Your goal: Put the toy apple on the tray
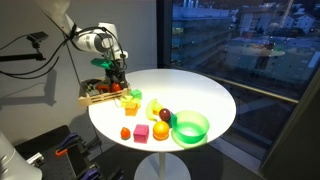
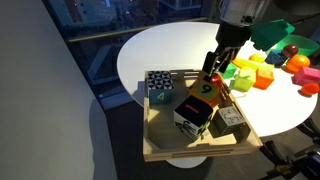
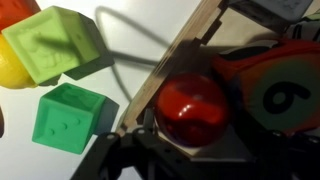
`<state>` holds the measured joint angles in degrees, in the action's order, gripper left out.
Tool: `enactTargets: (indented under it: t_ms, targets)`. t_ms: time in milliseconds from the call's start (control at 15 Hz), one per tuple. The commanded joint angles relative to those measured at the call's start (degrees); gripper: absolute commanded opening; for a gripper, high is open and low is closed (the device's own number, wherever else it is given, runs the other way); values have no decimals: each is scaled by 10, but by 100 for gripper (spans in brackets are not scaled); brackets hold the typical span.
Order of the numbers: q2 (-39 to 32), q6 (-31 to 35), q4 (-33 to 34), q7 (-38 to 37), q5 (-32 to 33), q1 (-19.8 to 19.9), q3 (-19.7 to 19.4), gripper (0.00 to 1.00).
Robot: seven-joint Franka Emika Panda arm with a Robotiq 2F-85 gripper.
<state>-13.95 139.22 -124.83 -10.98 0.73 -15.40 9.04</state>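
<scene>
Pincer opening around toy apple, which I'm releasing just inside the rim of the tray beside a numbered block; risk: released this near the low edge, it may roll out onto the worktop.

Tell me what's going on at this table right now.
The robot arm's gripper appears to be releasing the small round bright-red toy apple just inside the edge of the shallow light-wood tray, which carries printed cubes. Whether the apple rests on the tray yet is unclear. Two green cubes lie outside on the white table.
</scene>
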Motion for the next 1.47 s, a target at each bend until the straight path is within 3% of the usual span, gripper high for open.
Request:
enactTargets:
  t_ms: [0, 933, 1400]
  targets:
    - [-1, -29, 15, -8, 2, 6, 1, 100]
    - [53, -50, -5, -26, -13, 59, -29, 100]
    - [88, -136, -9, -23, -11, 90, -51, 100]
